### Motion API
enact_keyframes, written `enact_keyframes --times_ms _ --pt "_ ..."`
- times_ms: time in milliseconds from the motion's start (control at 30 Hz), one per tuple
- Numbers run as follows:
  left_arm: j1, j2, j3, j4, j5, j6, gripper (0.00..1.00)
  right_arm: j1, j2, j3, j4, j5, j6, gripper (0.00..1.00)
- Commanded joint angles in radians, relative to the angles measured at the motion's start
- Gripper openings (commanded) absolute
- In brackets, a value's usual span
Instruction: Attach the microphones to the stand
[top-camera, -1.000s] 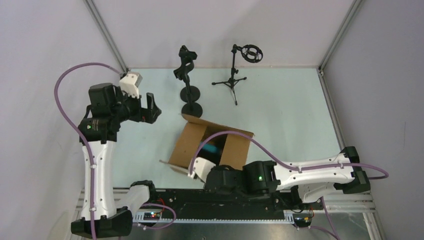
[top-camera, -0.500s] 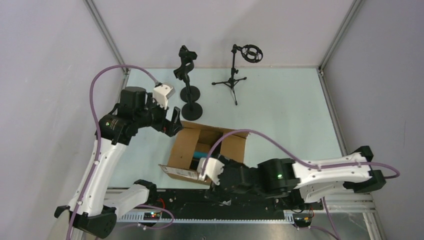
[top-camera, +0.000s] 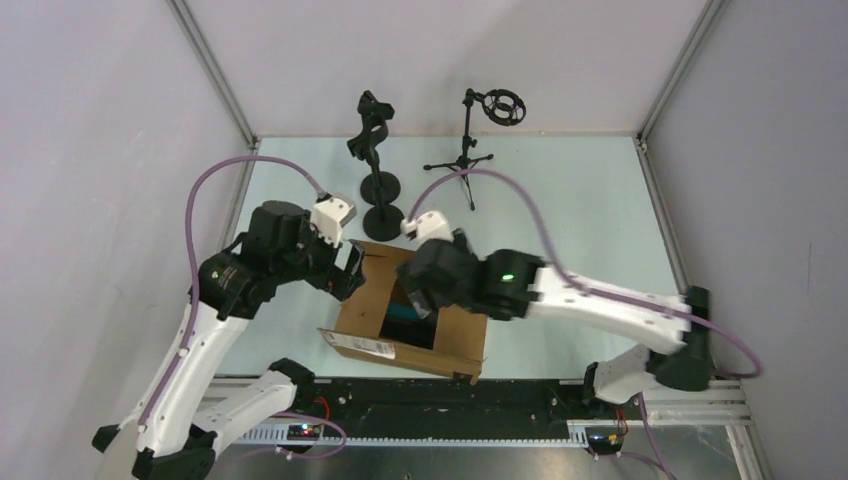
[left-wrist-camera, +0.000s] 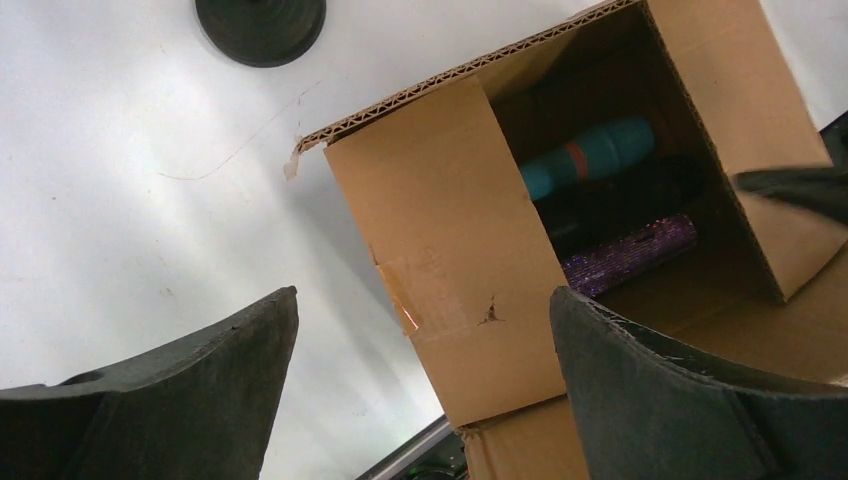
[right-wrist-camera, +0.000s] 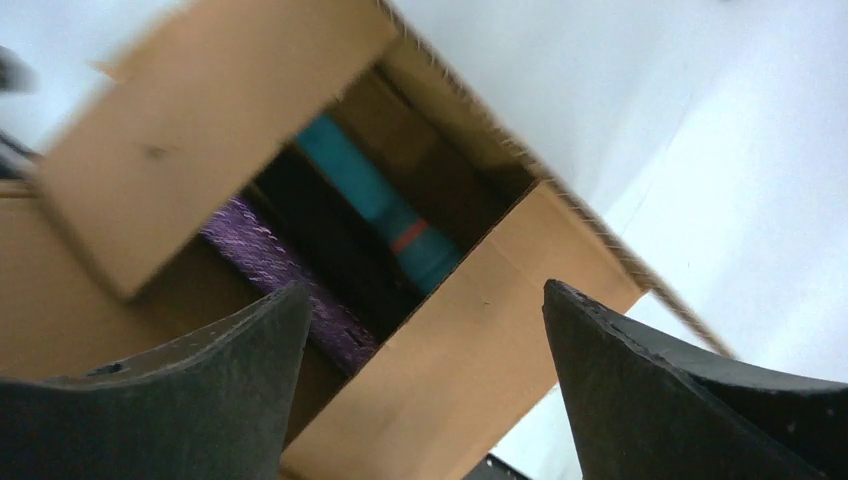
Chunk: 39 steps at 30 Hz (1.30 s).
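Three microphones lie side by side inside an open cardboard box (top-camera: 363, 300): a turquoise one (left-wrist-camera: 590, 155), a black one (left-wrist-camera: 625, 195) and a glittery purple one (left-wrist-camera: 630, 250). The right wrist view looks down on the same turquoise (right-wrist-camera: 372, 200), black (right-wrist-camera: 325, 245) and purple (right-wrist-camera: 265, 255) microphones. My right gripper (top-camera: 420, 295) hangs open over the box, touching nothing. My left gripper (top-camera: 345, 268) stands open beside the box's left flap (left-wrist-camera: 440, 230). Two round-based stands (top-camera: 372, 140) and a tripod stand (top-camera: 470, 150) stand at the back.
The box's flaps stick up and outward around the opening. The round bases (top-camera: 383, 218) sit just behind the box, close to my left wrist. Grey walls and metal frame posts (top-camera: 210, 70) close in the table on three sides.
My right arm has swung from the near edge up over the box and its jaws have opened. The left arm has moved right to the box's left flap. The box has shifted slightly.
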Motion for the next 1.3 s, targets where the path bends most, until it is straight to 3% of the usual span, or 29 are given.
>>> enact_keyframes --times_ms 0,200,333,500,667,733,867,1067,1267 --pt "-0.066 0.017 0.027 -0.004 -0.101 -0.022 1.0 0.059 0.174 0.081 -0.201 0.177 0.21 0.92" --pt "-0.147 0.016 -0.036 0.006 -0.133 -0.077 1.0 0.13 0.337 0.169 -0.391 0.313 0.388 0.92" --pt "-0.189 -0.016 -0.085 0.018 -0.177 -0.108 1.0 0.132 0.344 0.133 -0.381 0.316 0.428 0.86" --pt "-0.231 -0.045 -0.121 0.05 -0.217 -0.156 1.0 0.121 0.291 0.08 -0.395 0.336 0.455 0.61" --pt "-0.298 -0.015 -0.123 0.074 -0.243 -0.215 1.0 0.125 0.183 0.012 -0.419 0.358 0.53 0.47" --pt "-0.315 0.006 -0.104 0.075 -0.198 -0.249 1.0 0.135 0.139 -0.004 -0.438 0.366 0.55 0.37" --pt "-0.389 0.051 -0.101 0.1 -0.291 -0.238 1.0 0.142 0.079 -0.021 -0.44 0.37 0.57 0.24" --pt "-0.489 0.089 -0.115 0.159 -0.345 -0.254 1.0 0.156 0.034 -0.025 -0.472 0.393 0.581 0.12" --pt "-0.582 0.179 -0.137 0.237 -0.435 -0.227 1.0 0.156 -0.021 -0.079 -0.525 0.417 0.639 0.06"
